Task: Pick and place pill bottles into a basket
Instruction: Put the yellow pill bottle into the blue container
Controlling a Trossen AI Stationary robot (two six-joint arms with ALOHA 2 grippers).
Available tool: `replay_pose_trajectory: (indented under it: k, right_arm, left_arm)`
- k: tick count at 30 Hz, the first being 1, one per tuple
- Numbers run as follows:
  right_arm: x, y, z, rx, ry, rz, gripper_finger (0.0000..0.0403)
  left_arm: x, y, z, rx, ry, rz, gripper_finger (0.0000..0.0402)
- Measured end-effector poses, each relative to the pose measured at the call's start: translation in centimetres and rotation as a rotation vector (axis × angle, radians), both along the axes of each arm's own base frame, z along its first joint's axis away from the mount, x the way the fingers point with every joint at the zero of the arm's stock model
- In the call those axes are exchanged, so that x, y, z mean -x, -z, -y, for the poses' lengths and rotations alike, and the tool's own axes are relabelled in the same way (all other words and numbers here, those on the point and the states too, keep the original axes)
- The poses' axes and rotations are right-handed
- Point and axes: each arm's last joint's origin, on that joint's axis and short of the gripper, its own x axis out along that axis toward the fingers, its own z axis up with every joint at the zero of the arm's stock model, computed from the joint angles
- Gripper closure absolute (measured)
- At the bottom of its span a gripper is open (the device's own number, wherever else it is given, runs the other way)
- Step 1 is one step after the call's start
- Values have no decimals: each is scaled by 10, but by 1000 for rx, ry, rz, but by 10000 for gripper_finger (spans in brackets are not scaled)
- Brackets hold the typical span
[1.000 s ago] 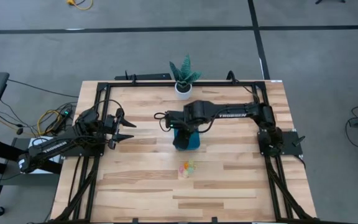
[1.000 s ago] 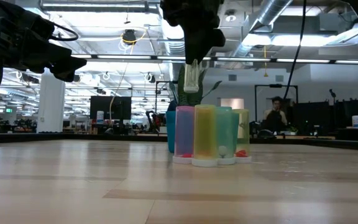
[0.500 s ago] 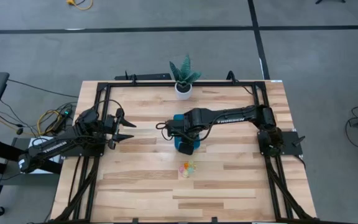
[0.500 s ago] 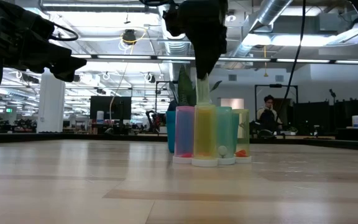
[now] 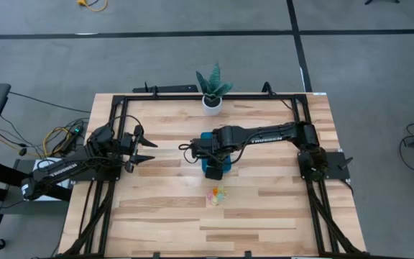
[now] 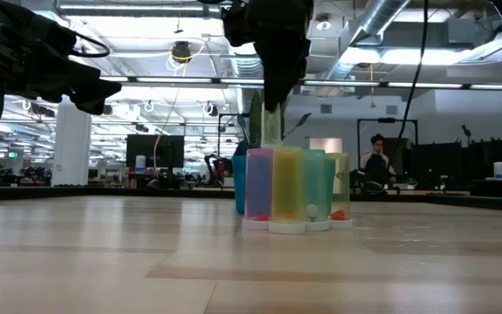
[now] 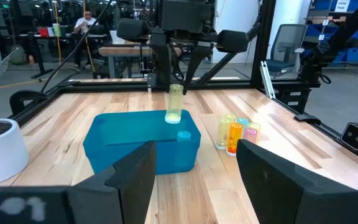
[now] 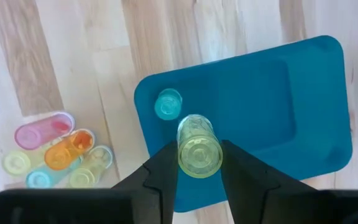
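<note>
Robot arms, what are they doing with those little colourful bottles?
The right gripper holds a yellow-green bottle above the blue basket, where a teal bottle already stands. More bottles wait on the wooden table beside it. The left gripper waits open off to the side.

Bright even overhead light; soft shadows; ceiling lamps glare, low view.

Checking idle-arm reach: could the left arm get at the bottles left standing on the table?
Probably yes: the bottle cluster stands in the open, nothing between it and the left gripper, whose jaws are open; the tray sits aside.
</note>
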Motion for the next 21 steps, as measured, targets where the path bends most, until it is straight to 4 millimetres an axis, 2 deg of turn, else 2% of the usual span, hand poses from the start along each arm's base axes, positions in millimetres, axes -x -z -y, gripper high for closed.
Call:
replay_pose_trajectory:
  k: [9,21]
  right_arm:
    - [0,0,6,17,-72,-14,300]
    - [-3,0,40,-25,-52,16,300]
  left_arm:
    - [0,0,0,0,0,0,189]
    - [0,0,0,0,0,0,189]
